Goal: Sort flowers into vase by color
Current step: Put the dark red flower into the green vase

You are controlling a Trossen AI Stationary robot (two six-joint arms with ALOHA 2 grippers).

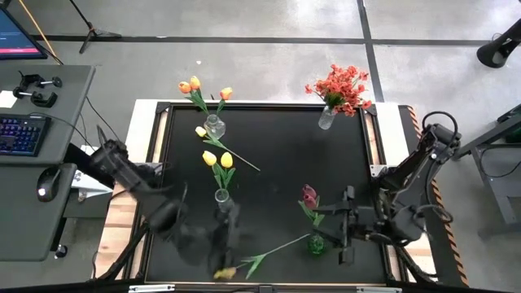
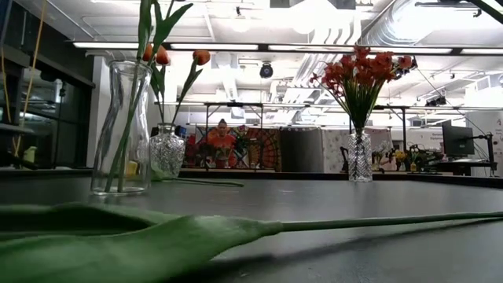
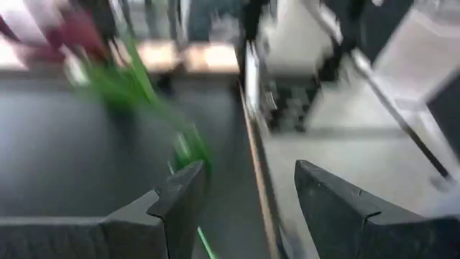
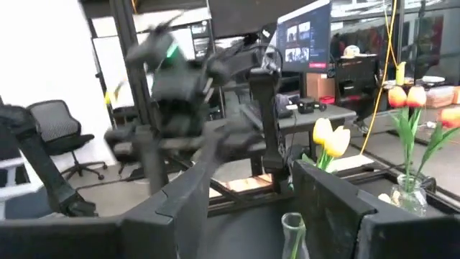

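A long green leaf and stem (image 2: 157, 244) lie flat on the dark table, closest to the low camera. In the high view this loose flower (image 1: 269, 254) sits at the bottom centre of the black mat (image 1: 269, 146), with its yellow head at the lower edge.

The left pincer (image 3: 244, 208) hangs blurred over the lower left of the mat, close to that flower. Its two dark, angular fingers (image 3: 180, 205) stand wide apart with nothing clamped between them. A green smear of stem shows just beside one fingertip.

The right pincer (image 1: 342, 230) is at the lower right. Its fingers are spread and empty, just beside a small green vase (image 1: 316, 242) that holds a dark pink tulip (image 1: 308, 194).

A clear, slim glass vase (image 1: 221, 195) at centre holds two yellow tulips (image 1: 218, 159). At upper centre, a rounder cut-glass vase (image 1: 214, 126) holds orange tulips (image 1: 189, 85). At upper right, a ribbed glass vase (image 1: 326, 118) carries a bushy spray of red-orange blossoms (image 1: 342, 88).

The mat is matt and smooth, framed by pale wood. A grey desk with a keyboard (image 1: 18, 134) and mouse (image 1: 45, 183) fills the left. Beyond the table is a bright workshop with strip lights and exposed ducts.
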